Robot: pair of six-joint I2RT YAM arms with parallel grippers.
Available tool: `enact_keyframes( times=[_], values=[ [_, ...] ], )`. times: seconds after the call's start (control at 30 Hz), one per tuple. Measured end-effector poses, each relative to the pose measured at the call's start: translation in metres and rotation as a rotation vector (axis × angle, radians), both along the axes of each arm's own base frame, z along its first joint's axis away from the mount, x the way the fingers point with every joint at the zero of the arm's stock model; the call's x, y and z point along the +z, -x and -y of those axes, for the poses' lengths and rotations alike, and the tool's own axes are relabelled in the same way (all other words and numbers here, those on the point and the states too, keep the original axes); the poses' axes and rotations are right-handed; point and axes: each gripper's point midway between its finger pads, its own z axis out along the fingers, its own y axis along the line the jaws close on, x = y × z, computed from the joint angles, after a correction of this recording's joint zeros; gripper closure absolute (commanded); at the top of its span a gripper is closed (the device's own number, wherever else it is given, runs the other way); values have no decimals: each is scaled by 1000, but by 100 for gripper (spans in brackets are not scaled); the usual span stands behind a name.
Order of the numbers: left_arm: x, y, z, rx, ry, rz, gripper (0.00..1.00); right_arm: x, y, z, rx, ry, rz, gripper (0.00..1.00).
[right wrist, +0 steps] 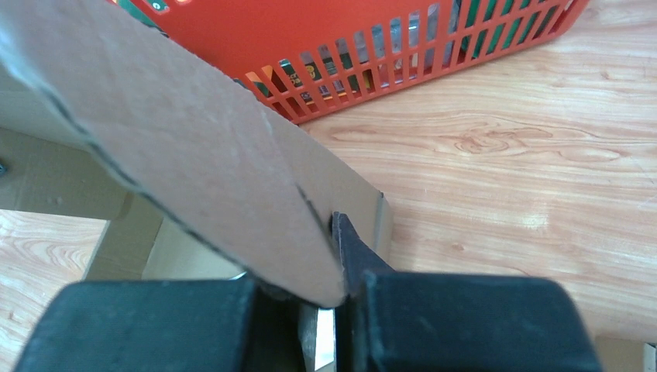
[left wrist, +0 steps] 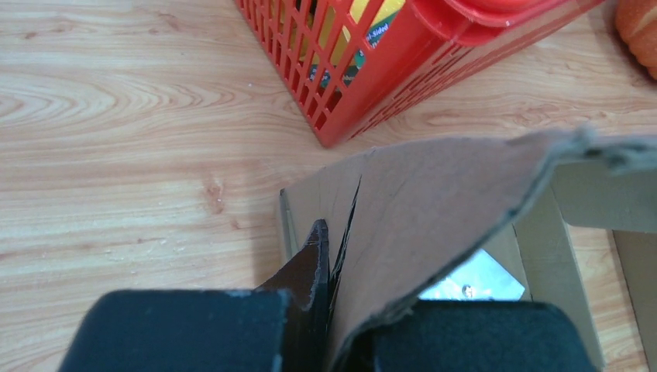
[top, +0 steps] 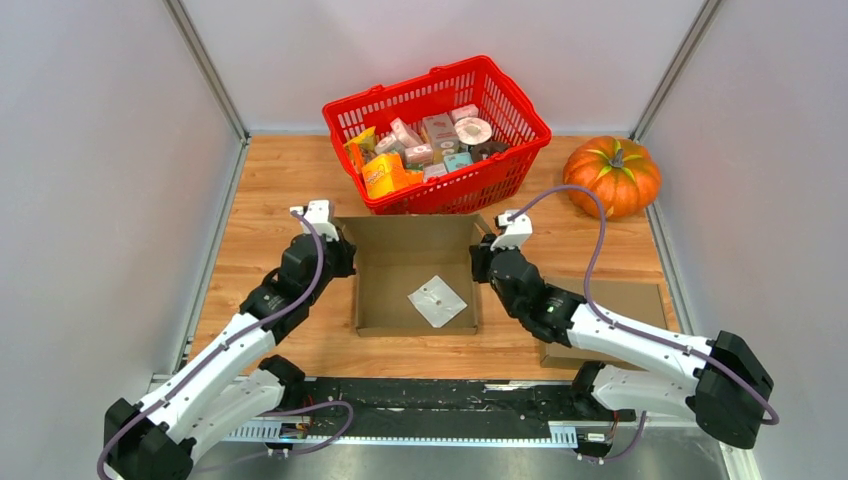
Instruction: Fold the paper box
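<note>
The paper box (top: 395, 270) lies between the arms, equally near both — left gripper (top: 343, 256) pinching its 9 o'clock wall, right gripper (top: 480, 262) its 3 o'clock wall.

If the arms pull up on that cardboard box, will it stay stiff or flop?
Probably floppy: the flap the left fingers pinch looks thin and bowed. Likely light, being open and nearly empty, so the box may slide.

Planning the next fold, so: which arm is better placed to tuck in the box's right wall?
Right. The right gripper is shut on the right wall of the paper box; the left gripper is clamped on the opposite wall, across the box.
</note>
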Motion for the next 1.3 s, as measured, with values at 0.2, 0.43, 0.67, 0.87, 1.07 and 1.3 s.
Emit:
enact_keyframes(
  times=[0.2, 0.43, 0.67, 0.87, 1.07, 1.3],
  values=[
    [-5, 11, -2, -9, 23, 59, 100, -2, 15, -4, 29, -62, 68, 89],
    [-7, 12, -1, -15, 42, 88, 100, -4, 22, -6, -10, -144, 53, 96],
    [-7, 12, 0, -15, 42, 89, 100, -3, 23, -6, -36, -174, 17, 82],
    [-7, 13, -1, -14, 42, 87, 100, -23, 33, -4, 4, -158, -19, 34],
    [-10, 15, 7, -50, 56, 70, 100, -22, 74, 28, 105, -114, -106, 0],
    [-9, 14, 11, -75, 38, 64, 100, 87, 107, 65, 162, -282, -93, 0]
  ],
)
